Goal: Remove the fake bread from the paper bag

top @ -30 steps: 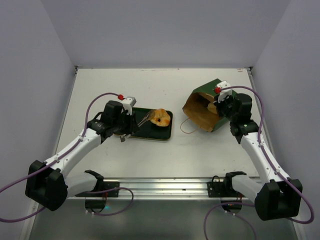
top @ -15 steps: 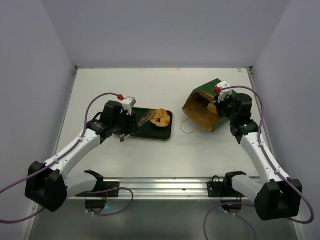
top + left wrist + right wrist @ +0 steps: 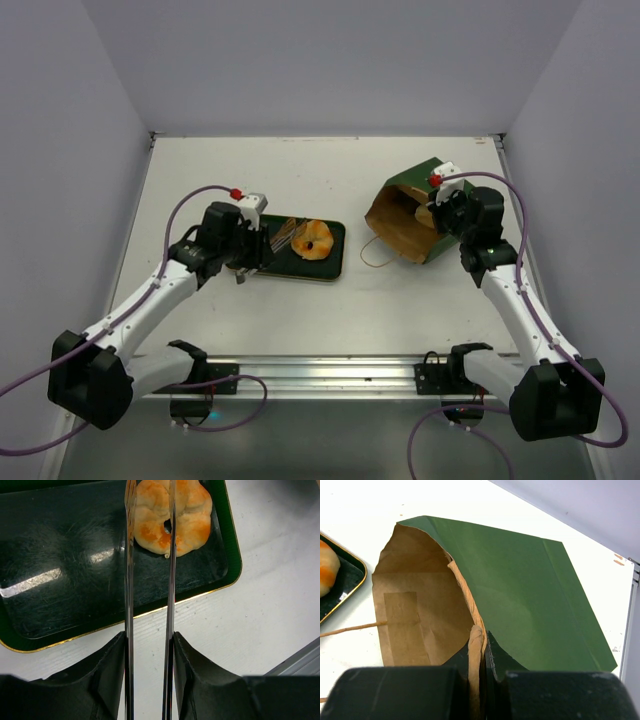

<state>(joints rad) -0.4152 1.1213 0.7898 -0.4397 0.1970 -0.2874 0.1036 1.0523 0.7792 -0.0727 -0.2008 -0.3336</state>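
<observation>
Likely release step: holding metal tongs (image 3: pixel 129 605) in left fingers (image 3: pixel 107 672), tips over yellow-orange ring-shaped toy bread (image 3: pixel 187 515) on dark tray (image 3: pixel 60 580), top of left wrist view. Pinching dark green paper bag (image 3: pixel 530 590) rim with right fingers (image 3: pixel 395 695). Next: lift clear, reach into bag mouth.

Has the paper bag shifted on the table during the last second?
No. The paper bag sits where it was, just as close to the table's far right corner, its mouth facing the tray.
</observation>
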